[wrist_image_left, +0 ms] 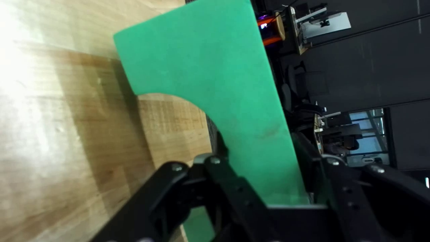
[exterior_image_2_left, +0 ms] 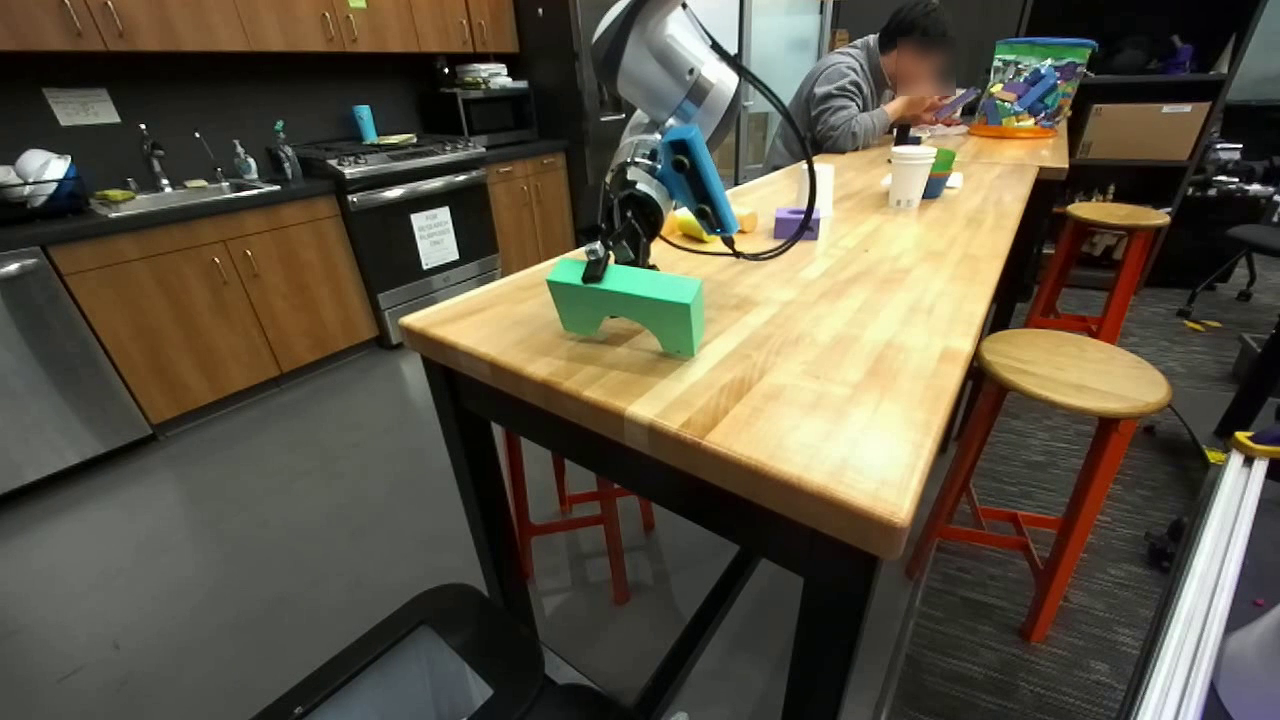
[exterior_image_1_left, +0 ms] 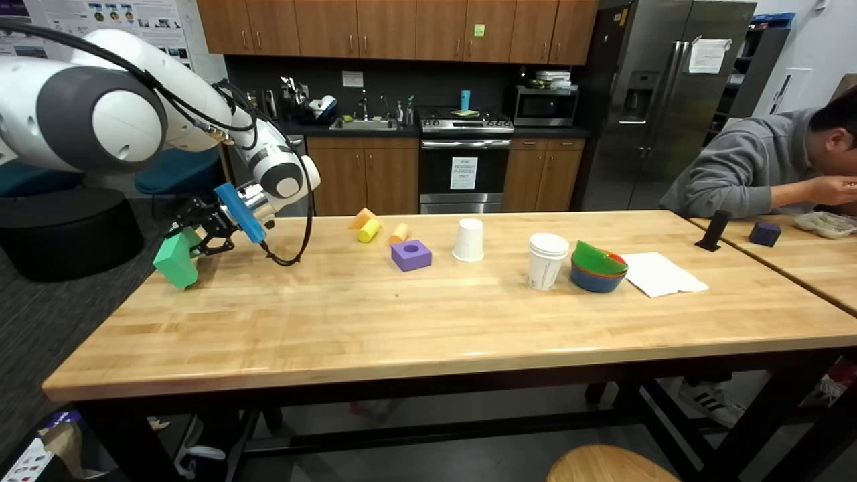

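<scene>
Your gripper grasps the green arch block, its fingers pressed to opposite sides, with the block's hollow facing the table. The block is near the short end edge, toward the corner on the stove side; you can't tell whether it touches the table. Farther along, a yellow block lies near the long edge facing the stove, with a purple block and an upside-down paper cup beyond it.

A green arched block, opening downward, is held near the table edge.
</scene>
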Action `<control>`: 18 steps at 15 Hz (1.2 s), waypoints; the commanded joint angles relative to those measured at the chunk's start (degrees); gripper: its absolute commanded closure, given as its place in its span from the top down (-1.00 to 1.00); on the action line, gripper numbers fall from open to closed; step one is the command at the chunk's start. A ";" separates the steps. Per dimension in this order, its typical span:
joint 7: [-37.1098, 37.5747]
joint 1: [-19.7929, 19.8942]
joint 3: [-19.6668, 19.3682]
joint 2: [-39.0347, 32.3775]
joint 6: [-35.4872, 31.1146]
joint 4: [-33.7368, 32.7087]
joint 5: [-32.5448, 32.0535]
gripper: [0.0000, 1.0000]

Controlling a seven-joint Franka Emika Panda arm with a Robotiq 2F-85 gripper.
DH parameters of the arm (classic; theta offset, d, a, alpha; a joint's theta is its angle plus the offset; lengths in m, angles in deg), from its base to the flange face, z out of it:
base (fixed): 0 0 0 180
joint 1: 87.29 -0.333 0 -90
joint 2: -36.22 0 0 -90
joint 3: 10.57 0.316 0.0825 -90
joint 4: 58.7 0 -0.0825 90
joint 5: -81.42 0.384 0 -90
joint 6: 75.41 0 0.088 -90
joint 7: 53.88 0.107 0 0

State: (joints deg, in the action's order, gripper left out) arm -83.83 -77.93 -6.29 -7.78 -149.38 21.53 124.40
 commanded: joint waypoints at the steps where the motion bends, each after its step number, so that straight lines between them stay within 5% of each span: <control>1: 0.89 0.39 0.25 -0.94 1.50 -1.58 0.04 -0.52; 13: -0.57 0.96 0.61 -1.52 1.53 -1.77 1.53 -0.52; 14: -0.70 0.91 0.60 -1.53 1.62 -1.91 1.39 -0.39; 15: -0.84 0.90 0.65 -1.64 1.82 -2.14 1.33 0.47; 16: -0.58 0.38 0.16 -1.13 0.44 -0.89 0.79 -0.01; 18: -0.69 0.37 0.20 -1.13 0.57 -1.02 0.79 0.16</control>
State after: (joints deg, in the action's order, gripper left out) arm -84.59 -77.67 -6.19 -8.80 -148.94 20.71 125.29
